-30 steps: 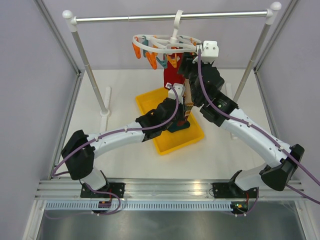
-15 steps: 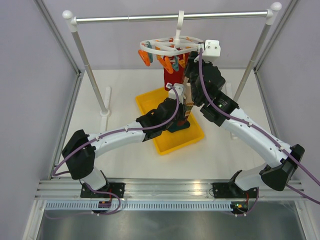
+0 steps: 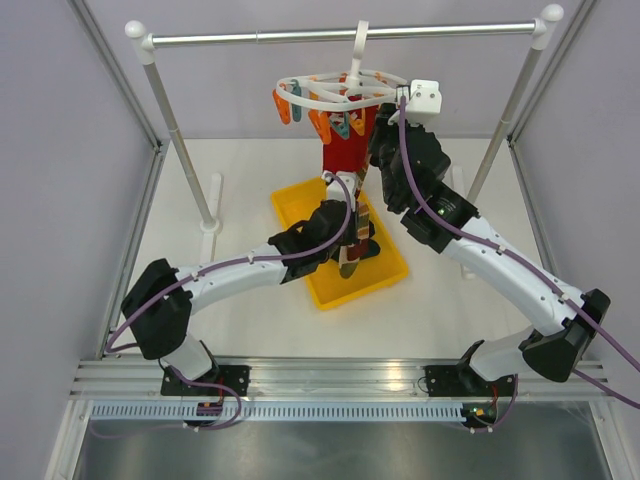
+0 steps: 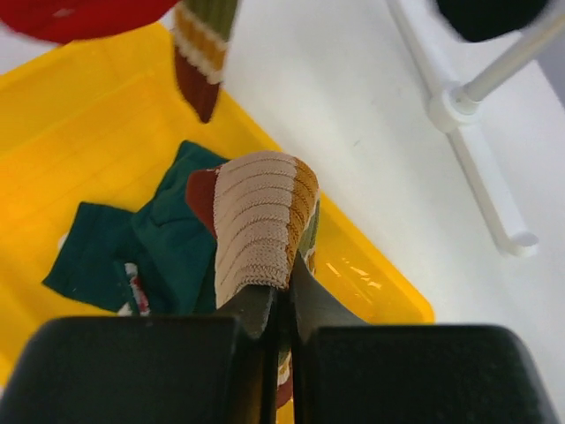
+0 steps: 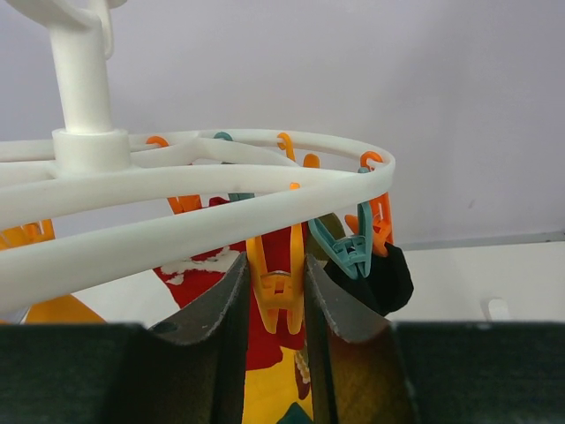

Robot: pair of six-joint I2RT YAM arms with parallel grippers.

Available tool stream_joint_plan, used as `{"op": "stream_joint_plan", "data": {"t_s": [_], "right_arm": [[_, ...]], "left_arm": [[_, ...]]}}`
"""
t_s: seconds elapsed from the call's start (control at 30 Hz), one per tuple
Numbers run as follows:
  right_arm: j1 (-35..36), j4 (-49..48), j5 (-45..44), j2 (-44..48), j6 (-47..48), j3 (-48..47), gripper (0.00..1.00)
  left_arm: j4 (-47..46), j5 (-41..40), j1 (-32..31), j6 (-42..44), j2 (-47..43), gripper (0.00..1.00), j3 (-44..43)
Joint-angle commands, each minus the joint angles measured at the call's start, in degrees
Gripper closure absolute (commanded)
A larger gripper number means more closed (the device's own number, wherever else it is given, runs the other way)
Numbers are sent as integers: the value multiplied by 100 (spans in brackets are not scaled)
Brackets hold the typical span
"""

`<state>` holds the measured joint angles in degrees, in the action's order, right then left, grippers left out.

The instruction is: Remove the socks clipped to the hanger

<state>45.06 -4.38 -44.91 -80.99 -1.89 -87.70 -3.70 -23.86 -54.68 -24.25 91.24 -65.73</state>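
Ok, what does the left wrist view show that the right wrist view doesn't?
Only left wrist: the left gripper shut on a tan striped sock. Only right wrist: the white hanger ring, an orange clip between the fingers of the right gripper, a teal clip and a black sock. Both: the hanging red sock, the yellow bin and the dark teal sock lying in it.
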Motion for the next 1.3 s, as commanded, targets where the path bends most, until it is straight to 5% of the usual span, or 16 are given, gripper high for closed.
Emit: {"op": "stream_joint_plan", "data": {"t_s": [0.0,0.1,0.2,0.23,0.33,0.53,0.8,1.27], "right_arm": [[3,69,-53,162,-66,-230,91],[3,87,-36,163,-92,-230,92],[3,95,-10,171,-101,-247,92],[3,104,-1,171,-92,-247,92],[3,122,-9,171,-92,-265,92],[3,139,-9,189,-75,-283,92],[3,262,-1,189,-154,-309,92],[12,421,-1,294,-356,-265,94]], "left_arm": [[107,-14,299,-396,-177,98,183],[116,214,510,-466,-98,94,254],[116,530,651,-440,51,68,193],[116,557,642,-432,69,53,175],[116,531,651,-370,60,31,87],[116,426,642,-291,-194,28,-1],[-1000,1050,169,323,-292,28,-61],[-1159,-978,-237,544,1439,24,-2346]]}}
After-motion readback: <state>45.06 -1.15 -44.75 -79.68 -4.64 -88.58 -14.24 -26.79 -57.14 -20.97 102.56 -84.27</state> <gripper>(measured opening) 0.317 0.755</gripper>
